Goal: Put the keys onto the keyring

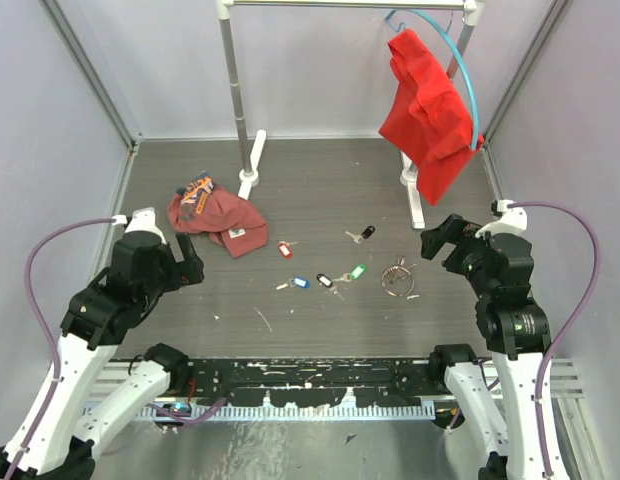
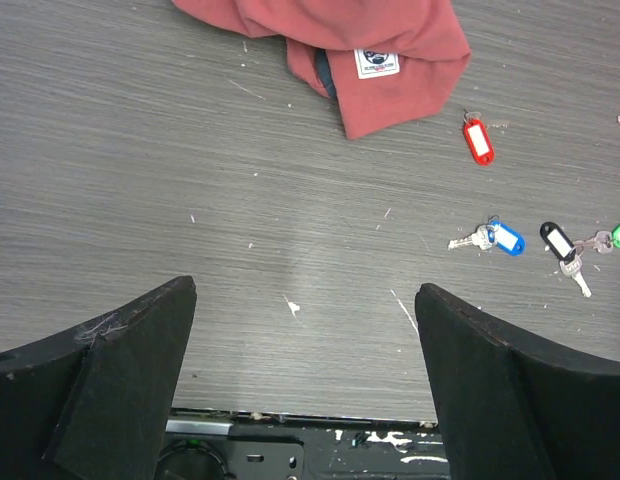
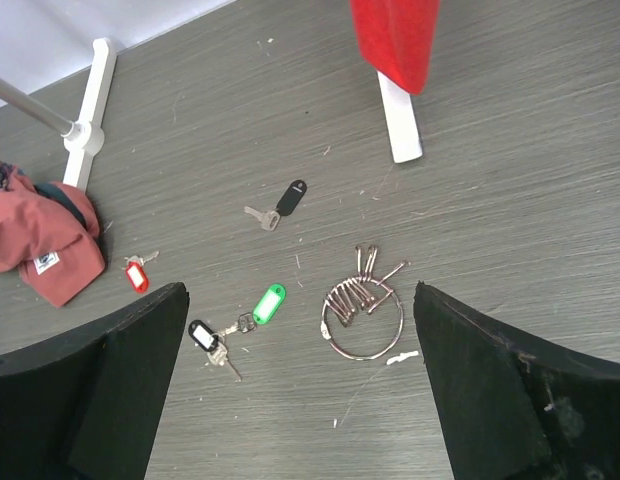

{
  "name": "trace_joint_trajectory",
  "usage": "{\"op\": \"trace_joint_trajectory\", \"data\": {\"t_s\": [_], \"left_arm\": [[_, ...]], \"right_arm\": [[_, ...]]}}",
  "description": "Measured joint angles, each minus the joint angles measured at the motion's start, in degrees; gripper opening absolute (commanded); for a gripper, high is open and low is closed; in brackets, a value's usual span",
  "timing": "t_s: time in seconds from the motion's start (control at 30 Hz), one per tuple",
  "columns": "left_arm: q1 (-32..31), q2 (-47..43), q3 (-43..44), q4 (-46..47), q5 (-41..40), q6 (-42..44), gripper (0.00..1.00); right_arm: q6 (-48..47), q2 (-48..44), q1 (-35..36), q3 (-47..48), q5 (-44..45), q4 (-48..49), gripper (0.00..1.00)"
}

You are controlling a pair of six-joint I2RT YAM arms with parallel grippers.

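The keys lie scattered mid-table: a red-tagged key (image 1: 285, 249) (image 2: 477, 140) (image 3: 137, 275), a blue-tagged key (image 1: 299, 283) (image 2: 505, 238), a black-tagged key (image 1: 324, 281) (image 2: 558, 242) (image 3: 202, 334), a green-tagged key (image 1: 357, 271) (image 3: 270, 303) and a second black-tagged key (image 1: 366, 234) (image 3: 290, 196). The silver keyring (image 1: 397, 279) (image 3: 362, 320) lies flat to their right with several metal pins on it. My left gripper (image 1: 190, 262) (image 2: 305, 290) hangs open left of the keys, holding nothing. My right gripper (image 1: 440, 243) (image 3: 298, 290) is open and empty, just right of the keyring.
A crumpled red cloth (image 1: 215, 215) (image 2: 330, 40) lies left of the keys. Behind stands a clothes rack with white feet (image 1: 252, 160) (image 3: 400, 115); a red garment (image 1: 430, 110) hangs there on a blue hoop hanger (image 1: 465, 70). Walls close in both sides.
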Motion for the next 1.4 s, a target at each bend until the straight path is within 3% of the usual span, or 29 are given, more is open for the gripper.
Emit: {"op": "trace_joint_trajectory", "data": {"t_s": [0.6, 0.83, 1.17, 1.4], "left_arm": [[-0.2, -1.1, 2.1, -1.9, -0.4, -0.3, 0.98], [-0.2, -1.5, 2.7, -2.0, -1.2, -1.2, 0.98], [-0.2, -1.6, 0.9, -1.1, -1.1, -1.2, 0.98], [-0.2, -1.6, 0.7, -0.3, -1.1, -1.2, 0.98]], "right_arm": [[1.7, 2.4, -0.1, 1.8, -0.4, -1.4, 1.0], [0.3, 7.3, -0.3, 3.9, -1.7, -3.2, 1.0], [-2.7, 17.0, -0.3, 4.1, -5.5, -6.1, 0.82], [-1.0, 21.2, 2.6, -2.3, -3.9, -4.8, 0.72]]}}
